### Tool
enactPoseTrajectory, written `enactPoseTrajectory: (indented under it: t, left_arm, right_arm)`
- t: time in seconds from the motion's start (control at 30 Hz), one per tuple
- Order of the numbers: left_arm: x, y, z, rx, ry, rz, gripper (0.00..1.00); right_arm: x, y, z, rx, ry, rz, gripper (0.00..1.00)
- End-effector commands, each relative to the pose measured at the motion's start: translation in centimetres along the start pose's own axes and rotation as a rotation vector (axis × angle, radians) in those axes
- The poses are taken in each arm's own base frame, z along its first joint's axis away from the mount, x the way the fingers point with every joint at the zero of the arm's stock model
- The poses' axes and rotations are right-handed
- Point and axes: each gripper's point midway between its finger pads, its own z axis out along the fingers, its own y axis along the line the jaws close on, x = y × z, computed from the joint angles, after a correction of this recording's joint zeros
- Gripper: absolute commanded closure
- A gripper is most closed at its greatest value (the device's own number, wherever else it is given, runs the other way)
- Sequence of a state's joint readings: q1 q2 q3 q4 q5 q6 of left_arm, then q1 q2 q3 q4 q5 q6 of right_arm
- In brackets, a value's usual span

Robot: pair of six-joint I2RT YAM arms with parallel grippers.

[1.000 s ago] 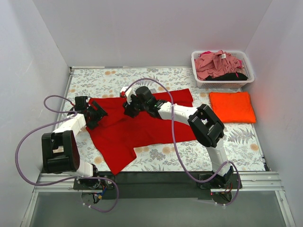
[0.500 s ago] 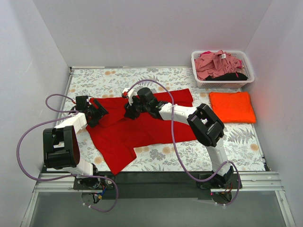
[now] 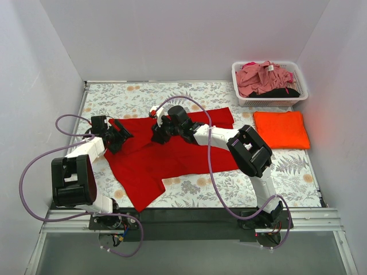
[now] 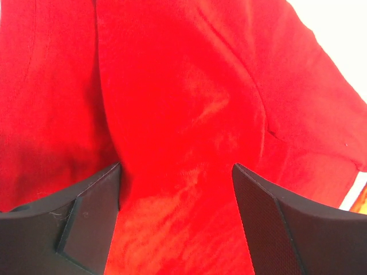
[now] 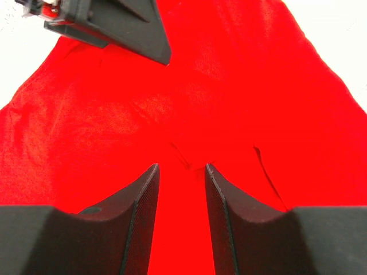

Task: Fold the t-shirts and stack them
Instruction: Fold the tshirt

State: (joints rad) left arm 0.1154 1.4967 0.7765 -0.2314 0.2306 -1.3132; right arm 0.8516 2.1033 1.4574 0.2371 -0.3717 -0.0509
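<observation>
A bright red t-shirt (image 3: 172, 157) lies spread and partly rumpled on the floral table cloth (image 3: 229, 189). My left gripper (image 3: 118, 137) is low over its left side. Its jaws stand wide open with red cloth (image 4: 189, 86) between the fingers (image 4: 258, 212). My right gripper (image 3: 158, 133) is low over the shirt's upper middle. Its jaws stand narrowly apart with a ridge of red cloth (image 5: 229, 86) between the fingers (image 5: 140, 206). A folded orange t-shirt (image 3: 281, 129) lies at the right. Dusty pink (image 3: 261, 77) and black (image 3: 284, 91) tees sit in the basket.
The white lattice basket (image 3: 238, 77) stands at the back right corner. White walls close in the table on three sides. A black part of the left gripper (image 5: 120, 28) shows at the top left of the right wrist view.
Almost nothing. The left gripper has edged slightly away from me on the shirt; the right gripper has stayed about where it was.
</observation>
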Motion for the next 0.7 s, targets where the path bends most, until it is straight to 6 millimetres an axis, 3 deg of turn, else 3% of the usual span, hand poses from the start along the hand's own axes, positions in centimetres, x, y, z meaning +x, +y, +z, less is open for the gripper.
enactPoseTrajectory:
  t: [0.0, 0.13, 0.37, 0.67]
  left_arm:
    - [1.0, -0.5, -1.6, 0.013, 0.034, -0.027, 0.27]
    - [1.7, 1.0, -1.9, -0.055, 0.040, -0.042, 0.27]
    - [2.7, 3.8, -1.2, -0.179, 0.050, -0.075, 0.42]
    - [2.5, 5.1, -1.0, -0.248, 0.043, -0.068, 0.82]
  right_arm:
    - [-0.5, 0.1, 0.2, -0.018, -0.034, -0.001, 0.56]
    - [-0.7, 0.1, 0.1, -0.024, -0.039, 0.005, 0.56]
    - [-0.5, 0.4, 0.3, -0.042, -0.035, 0.030, 0.56]
    - [0.0, -0.3, 1.2, -0.061, -0.026, 0.235, 0.56]
